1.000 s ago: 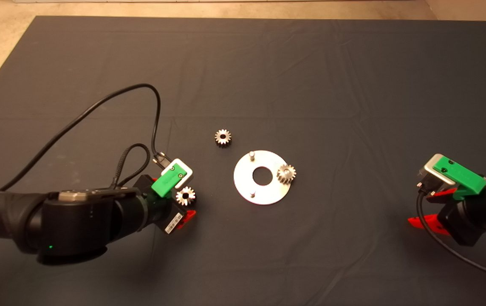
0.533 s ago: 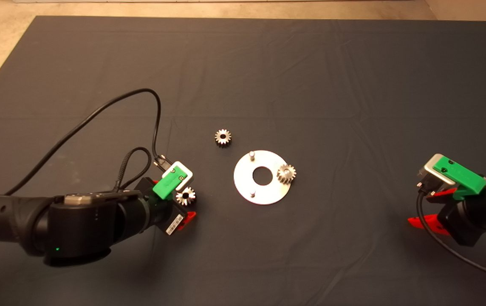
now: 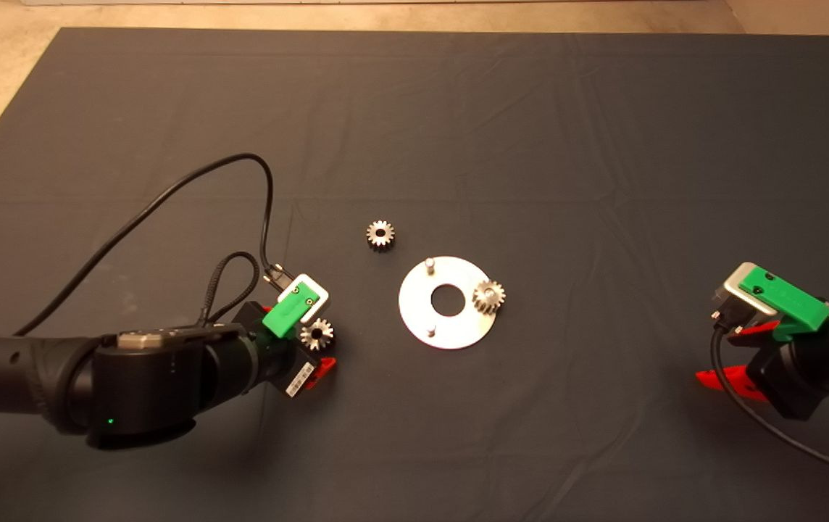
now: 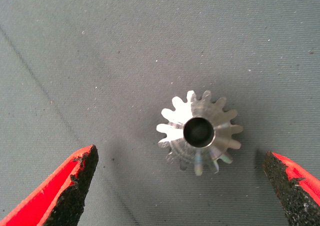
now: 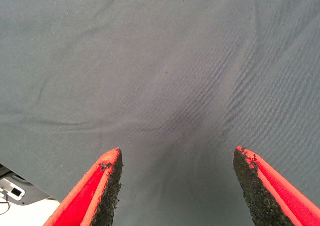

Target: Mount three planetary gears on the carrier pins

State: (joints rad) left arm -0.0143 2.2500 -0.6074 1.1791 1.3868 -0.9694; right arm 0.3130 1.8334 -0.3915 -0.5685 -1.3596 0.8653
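Head view shows the left gripper (image 3: pixel 311 355) has crept slightly closer, fingers (image 4: pixel 75 181) spread wide around a loose planetary gear (image 4: pixel 200 132), gripping nothing.

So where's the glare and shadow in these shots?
Head view: the metal disc shines brightly, and a soft shadow lies under the left arm. Left wrist view: the gear glints on its teeth and casts a dim shadow on the mat.
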